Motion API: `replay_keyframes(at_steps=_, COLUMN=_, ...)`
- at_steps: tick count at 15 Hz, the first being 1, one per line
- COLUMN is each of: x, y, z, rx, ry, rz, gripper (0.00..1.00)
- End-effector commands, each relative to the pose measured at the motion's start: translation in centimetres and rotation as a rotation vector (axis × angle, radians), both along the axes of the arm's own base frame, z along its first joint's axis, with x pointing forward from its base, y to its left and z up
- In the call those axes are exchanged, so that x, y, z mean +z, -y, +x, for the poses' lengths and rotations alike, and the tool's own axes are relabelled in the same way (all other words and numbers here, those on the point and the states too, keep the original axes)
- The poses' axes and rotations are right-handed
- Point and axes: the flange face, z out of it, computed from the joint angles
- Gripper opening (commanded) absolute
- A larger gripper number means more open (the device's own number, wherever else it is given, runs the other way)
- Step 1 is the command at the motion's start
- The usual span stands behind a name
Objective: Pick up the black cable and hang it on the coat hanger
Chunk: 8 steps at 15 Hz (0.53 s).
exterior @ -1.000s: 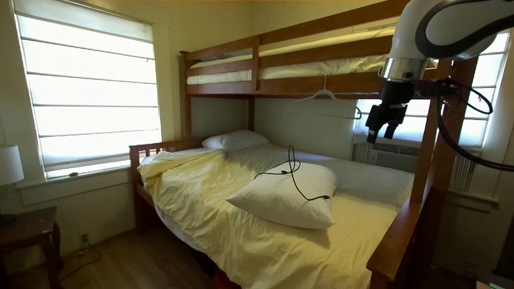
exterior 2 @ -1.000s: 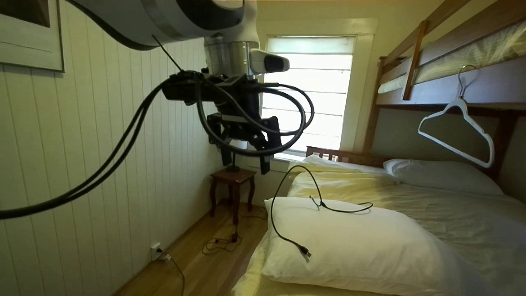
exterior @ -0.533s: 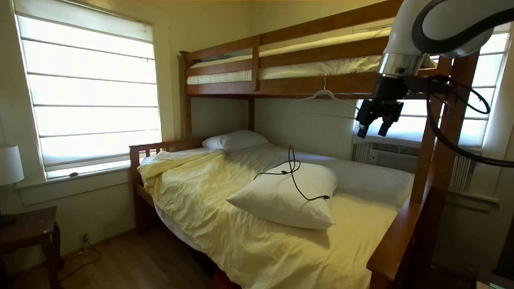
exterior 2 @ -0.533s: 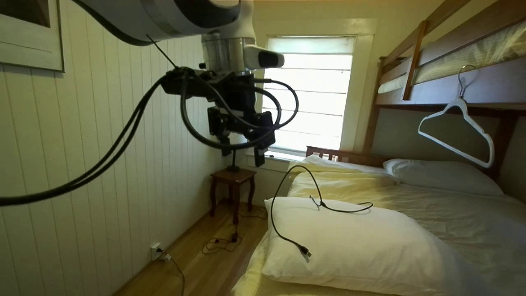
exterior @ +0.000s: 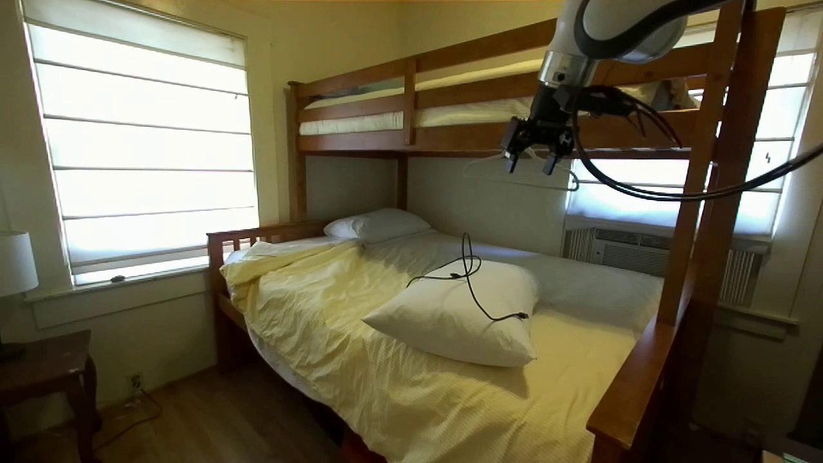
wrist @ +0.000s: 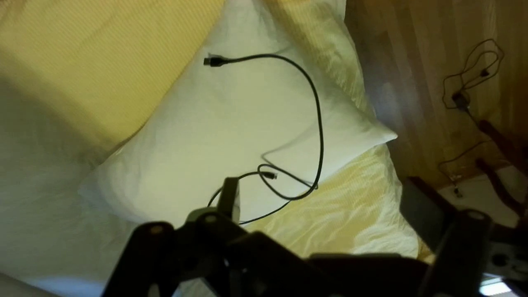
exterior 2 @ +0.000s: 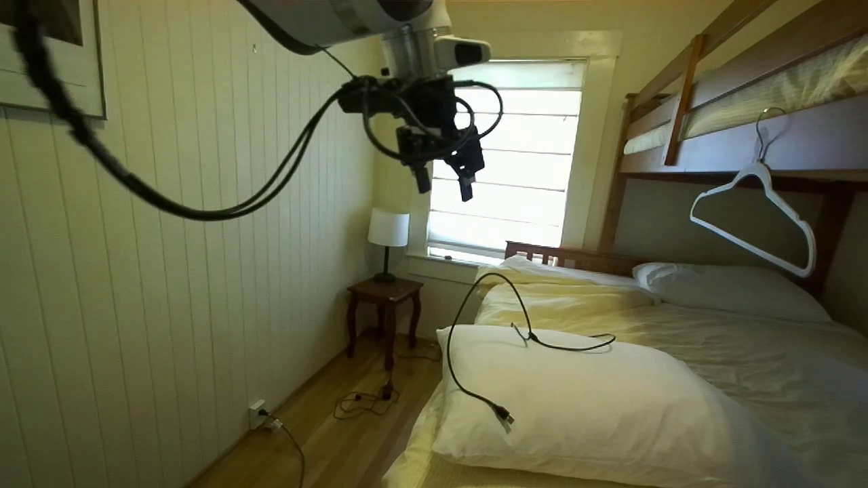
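Two strands of thick black cabling [exterior 2: 203, 215], at the left of an exterior view, dip from the top corner and climb to the robot arm [exterior 2: 308, 24]; half a second ago the cabling hung lower. The arm has risen since then and swung further right in that view. Next along, the white lamp [exterior 2: 388, 228] shows its whole shade, which was mostly hidden before. Just right of the lamp and higher, partly in front of the window [exterior 2: 522, 169], the fingers [exterior 2: 466, 188] stand wide apart, well above the bed [exterior 2: 766, 359]; the wrist view, too, has them parted, with the black cable [wrist: 321, 128] below. Further right, that cable lies in loose loops on the white pillow [exterior 2: 597, 413], one stretch arching up off the fabric and a plug toward the pillow's left end, just as it lay earlier. At the far right, the white coat hanger [exterior 2: 758, 168] hangs by its hook from the upper bunk rail [exterior 2: 719, 152], unmoved. In an exterior view the coat hanger [exterior: 577, 182] shows its right end, covered half a second ago, while the fingers now block its hook
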Motion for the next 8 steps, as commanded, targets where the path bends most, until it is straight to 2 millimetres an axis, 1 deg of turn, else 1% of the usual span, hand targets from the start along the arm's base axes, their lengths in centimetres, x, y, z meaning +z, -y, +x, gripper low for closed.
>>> replay_keyframes(at_steps=1, x=0.3, y=5.0, z=6.0, rx=-0.113, ry=-0.069, rz=-0.003, gripper=1.00)
replay_keyframes(at_steps=3, x=-0.3, y=7.5, z=7.9, rx=-0.147, ry=-0.121, rz=0.031, gripper=1.00)
replay_keyframes(at_steps=4, x=-0.4, y=8.3, z=8.4, rx=-0.145, ry=-0.132, rz=0.030, gripper=1.00)
replay_keyframes(at_steps=5, x=-0.8, y=7.1, z=6.2, rx=-0.125, ry=-0.097, rz=0.024, gripper=1.00)
replay_keyframes(at_steps=6, x=-1.2, y=8.1, z=7.1, rx=-0.138, ry=-0.112, rz=0.027, gripper=1.00)
replay_keyframes(at_steps=8, x=-1.4, y=8.7, z=8.2, rx=-0.146, ry=-0.122, rz=0.028, gripper=1.00)
